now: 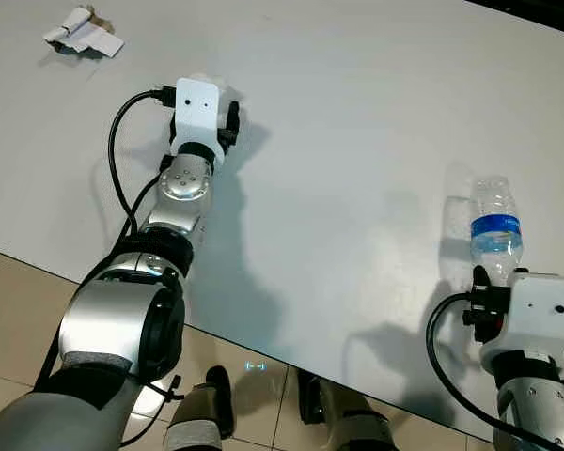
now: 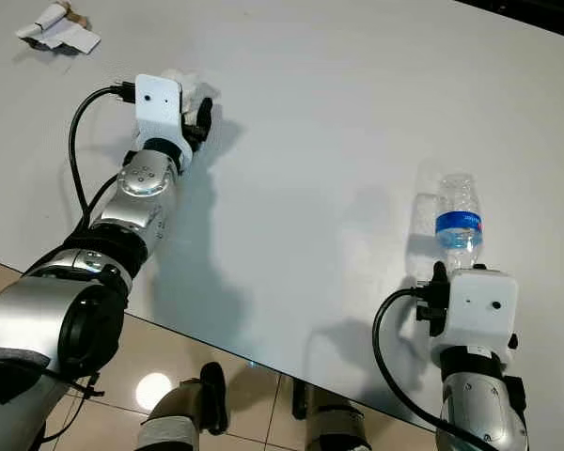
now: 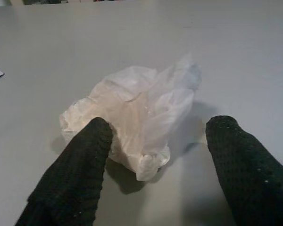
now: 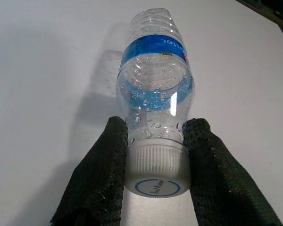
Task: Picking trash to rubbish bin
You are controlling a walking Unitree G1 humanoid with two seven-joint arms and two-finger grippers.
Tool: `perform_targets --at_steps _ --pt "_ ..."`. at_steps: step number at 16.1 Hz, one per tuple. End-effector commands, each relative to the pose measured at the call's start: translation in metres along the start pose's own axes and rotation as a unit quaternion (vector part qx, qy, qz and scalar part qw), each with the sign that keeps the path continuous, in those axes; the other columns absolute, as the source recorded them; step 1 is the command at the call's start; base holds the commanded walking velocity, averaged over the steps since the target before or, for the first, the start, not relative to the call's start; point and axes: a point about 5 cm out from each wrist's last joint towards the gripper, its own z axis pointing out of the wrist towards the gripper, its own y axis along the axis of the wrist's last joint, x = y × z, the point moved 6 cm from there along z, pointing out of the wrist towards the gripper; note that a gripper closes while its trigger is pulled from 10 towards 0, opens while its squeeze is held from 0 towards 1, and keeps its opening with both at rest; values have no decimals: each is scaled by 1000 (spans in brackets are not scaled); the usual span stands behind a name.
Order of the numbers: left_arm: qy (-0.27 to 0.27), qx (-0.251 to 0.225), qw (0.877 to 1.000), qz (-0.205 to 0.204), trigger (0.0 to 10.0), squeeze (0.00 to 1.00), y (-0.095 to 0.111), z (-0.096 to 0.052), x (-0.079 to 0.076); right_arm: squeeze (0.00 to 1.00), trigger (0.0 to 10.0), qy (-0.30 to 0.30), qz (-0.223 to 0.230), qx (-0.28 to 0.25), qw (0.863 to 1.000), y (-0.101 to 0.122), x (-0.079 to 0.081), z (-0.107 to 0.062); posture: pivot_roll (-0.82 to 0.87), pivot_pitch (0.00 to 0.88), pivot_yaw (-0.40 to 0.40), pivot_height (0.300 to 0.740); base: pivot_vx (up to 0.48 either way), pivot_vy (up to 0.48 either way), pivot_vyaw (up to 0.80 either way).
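- My right gripper (image 4: 155, 176) is clamped on the neck of the clear plastic bottle (image 4: 153, 84), near right on the white table (image 1: 357, 113).
- My left gripper (image 3: 155, 155) is spread wide around the crumpled white wrapper (image 3: 132, 117), far left; one finger touches it.
- Paper scraps (image 1: 83, 31) lie at the far left corner.

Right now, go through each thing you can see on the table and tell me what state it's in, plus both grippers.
plastic bottle: lying on its side, cap on, droplets inside, gripped at the neck.
right gripper: shut on the bottle's cap end.
crumpled tissue: bunched up, resting on the table.
left gripper: open, fingers either side of the tissue.
paper scraps: torn and crumpled, at the far left.
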Motion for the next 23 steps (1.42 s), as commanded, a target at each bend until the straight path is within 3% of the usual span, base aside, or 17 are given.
perform_targets --at_steps 1,13,23 --pt "-5 64 998 -3 0 0 -39 -12 -3 0 10000 -7 -9 7 1000 -2 -5 -2 -191 387 -92 740 0 0 0" --pt "4 65 998 -10 0 0 -49 -17 4 0 10000 -2 -11 5 1000 -3 -3 2 -178 374 -95 740 0 0 0" --pt "5 23 999 -38 0 0 -36 -17 5 0 10000 2 -7 -18 1000 3 1 18 -117 319 -76 740 0 0 0"
